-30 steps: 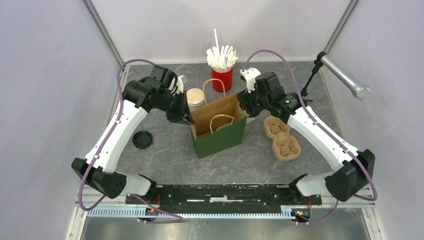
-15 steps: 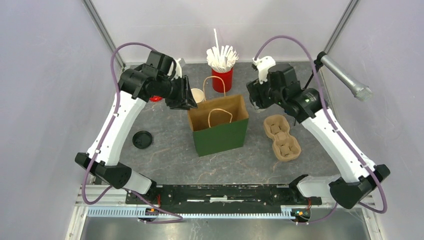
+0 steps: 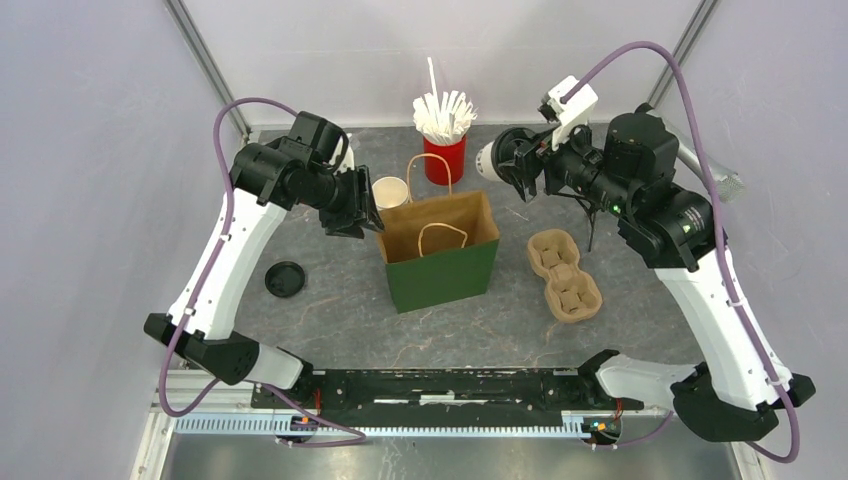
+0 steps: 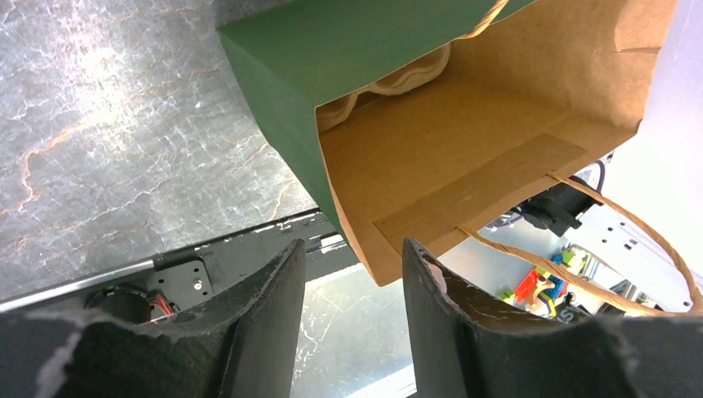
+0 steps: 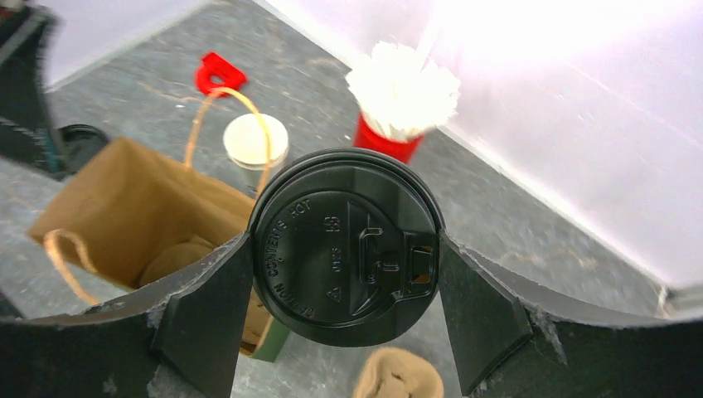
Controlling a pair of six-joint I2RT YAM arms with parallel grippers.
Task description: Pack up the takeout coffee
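Right claw (image 5: 344, 245) is pinching the takeout coffee (image 5: 319, 282) by its black lid, one finger on each side. The cup is up in the air off the worktop (image 3: 330, 300), near the back right corner of the green paper bag (image 3: 445, 275) and close to the red cup of white sticks (image 3: 441, 150). Left claw (image 4: 352, 249) is spread with nothing in it, sitting just beside the bag's left rim. A stack of lidless cups (image 3: 391, 190) stands behind the bag.

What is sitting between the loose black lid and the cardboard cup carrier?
The green paper bag stands between them, clear in the top view.
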